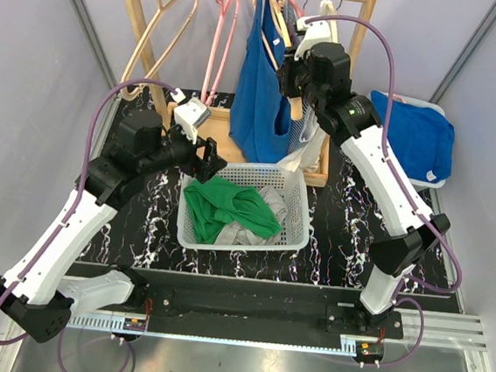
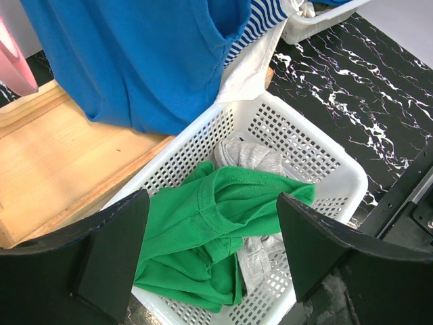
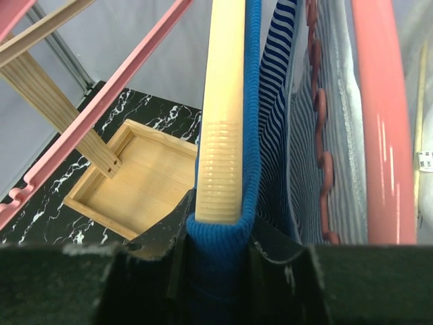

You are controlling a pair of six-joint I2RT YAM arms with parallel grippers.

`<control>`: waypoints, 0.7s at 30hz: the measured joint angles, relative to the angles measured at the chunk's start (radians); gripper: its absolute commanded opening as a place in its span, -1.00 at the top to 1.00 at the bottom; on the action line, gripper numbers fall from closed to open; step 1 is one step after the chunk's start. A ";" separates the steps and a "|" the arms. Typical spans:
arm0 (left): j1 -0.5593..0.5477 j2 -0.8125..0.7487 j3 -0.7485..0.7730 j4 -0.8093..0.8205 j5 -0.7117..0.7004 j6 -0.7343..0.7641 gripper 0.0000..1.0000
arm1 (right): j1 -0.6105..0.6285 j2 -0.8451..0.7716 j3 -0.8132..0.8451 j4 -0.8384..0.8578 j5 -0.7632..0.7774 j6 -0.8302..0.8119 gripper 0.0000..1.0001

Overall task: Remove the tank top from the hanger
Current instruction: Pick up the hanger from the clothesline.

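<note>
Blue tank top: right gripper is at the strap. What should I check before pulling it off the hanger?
1. Right gripper on the blue tank top strap: ok, closed on it.
2. Wooden hanger arm free of the pinch: cannot tell.
3. Striped garment clear of the grip: cannot tell, it hangs against the strap.
4. Left gripper open and empty: ok, above the basket.
</note>
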 measured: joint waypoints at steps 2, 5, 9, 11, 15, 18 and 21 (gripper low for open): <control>0.001 0.000 0.000 0.000 0.000 0.000 -0.62 | 0.002 0.000 0.011 -0.005 -0.001 -0.003 0.98; 0.005 0.000 0.000 0.000 0.000 0.000 -0.62 | 0.004 0.005 0.058 -0.026 -0.003 -0.005 0.98; 0.013 0.000 0.002 -0.002 0.000 0.000 -0.79 | 0.009 0.031 0.186 -0.108 -0.009 -0.007 1.00; 0.019 0.002 0.015 -0.010 0.002 -0.001 -0.98 | 0.013 0.050 0.256 -0.148 -0.013 -0.009 1.00; 0.025 0.025 0.090 -0.024 0.029 -0.006 -0.98 | 0.027 0.055 0.307 -0.154 -0.028 -0.010 1.00; 0.025 0.032 0.121 -0.021 0.034 -0.001 -0.98 | 0.035 0.017 0.251 -0.142 -0.033 -0.009 1.00; 0.025 0.034 0.135 -0.038 0.034 0.000 -0.98 | 0.048 -0.091 0.094 -0.127 -0.050 -0.004 1.00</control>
